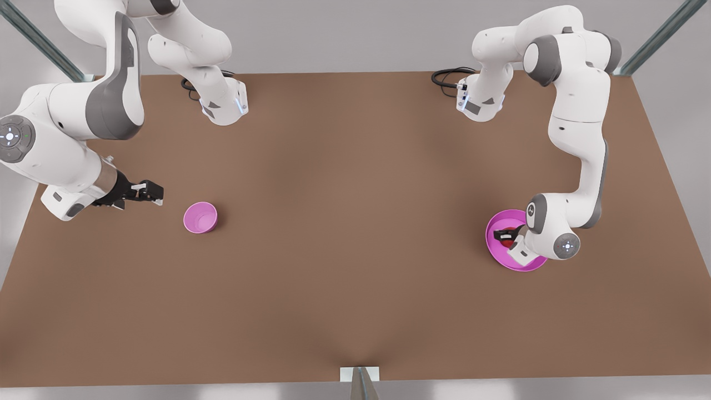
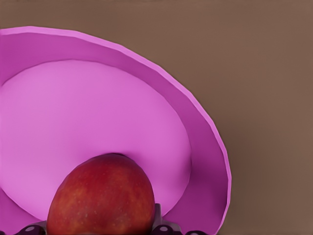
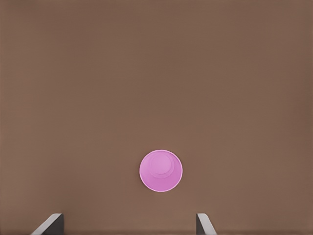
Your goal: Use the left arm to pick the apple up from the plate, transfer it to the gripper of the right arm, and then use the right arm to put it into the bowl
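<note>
Brown table (image 1: pixel 355 250): left gripper (image 1: pixel 506 236) at apple (image 2: pixel 101 196); right gripper (image 1: pixel 149 193) beside bowl (image 1: pixel 200 217)

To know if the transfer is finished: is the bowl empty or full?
Empty. The bowl stands upright, only its pink floor inside; the apple is at the plate.

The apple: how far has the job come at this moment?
Done: nothing is delivered; the bowl is empty. In hand: the left gripper is down over the plate at the apple, which sits between its fingers. Left: lifting, the handover, and placing. The right gripper waits open beside the bowl.
</note>
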Motion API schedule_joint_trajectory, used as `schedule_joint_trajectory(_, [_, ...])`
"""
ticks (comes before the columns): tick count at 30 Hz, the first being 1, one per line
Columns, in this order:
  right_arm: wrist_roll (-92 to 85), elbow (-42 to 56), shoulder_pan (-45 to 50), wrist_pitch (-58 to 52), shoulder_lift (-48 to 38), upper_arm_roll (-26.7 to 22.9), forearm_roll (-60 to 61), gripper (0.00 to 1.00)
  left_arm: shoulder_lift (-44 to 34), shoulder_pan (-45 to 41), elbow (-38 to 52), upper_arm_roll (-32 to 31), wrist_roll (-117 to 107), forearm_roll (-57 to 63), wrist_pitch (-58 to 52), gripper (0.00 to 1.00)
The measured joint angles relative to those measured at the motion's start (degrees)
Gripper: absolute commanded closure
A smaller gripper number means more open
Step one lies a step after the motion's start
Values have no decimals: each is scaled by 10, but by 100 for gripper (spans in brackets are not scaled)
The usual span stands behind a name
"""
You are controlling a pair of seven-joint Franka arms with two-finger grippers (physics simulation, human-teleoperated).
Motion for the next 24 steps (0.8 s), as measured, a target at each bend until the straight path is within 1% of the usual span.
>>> schedule_joint_trajectory(4, [0, 0, -2, 0, 0, 1, 0, 0, -9, -1, 9, 0, 0, 0, -1, 19])
schedule_joint_trajectory(10, [1, 1, 1, 0, 0, 4, 0, 0, -43, -2, 80, -3, 21, -6, -4, 19])
schedule_joint_trajectory(13, [1, 2, 6, 0, 0, 5, 0, 0, -49, -1, 105, -9, 60, -73, -5, 19])
schedule_joint_trajectory(15, [2, 3, 7, 0, 0, 6, 5, 0, -58, -1, 116, -40, 95, -112, -11, 19])
schedule_joint_trajectory(18, [3, 1, 4, -3, 1, 6, 61, 0, -68, -4, 127, -109, 163, -193, -18, 20])
schedule_joint_trajectory(19, [3, 0, 6, -4, 8, 6, 95, 0, -69, -5, 134, -133, 187, -213, -17, 24])
schedule_joint_trajectory(20, [3, 1, 10, -3, 22, 6, 141, 0, -68, -4, 139, -159, 213, -229, -13, 27])
schedule_joint_trajectory(21, [4, 0, 12, 1, 38, 5, 187, 0, -66, -4, 141, -185, 241, -246, -7, 27])
schedule_joint_trajectory(23, [6, -3, 19, 22, 71, 8, 262, 0, -56, -12, 142, -206, 304, -308, 8, 29])
schedule_joint_trajectory(24, [7, -4, 23, 32, 80, 13, 288, 0, -48, -21, 143, -210, 336, -341, 17, 35])
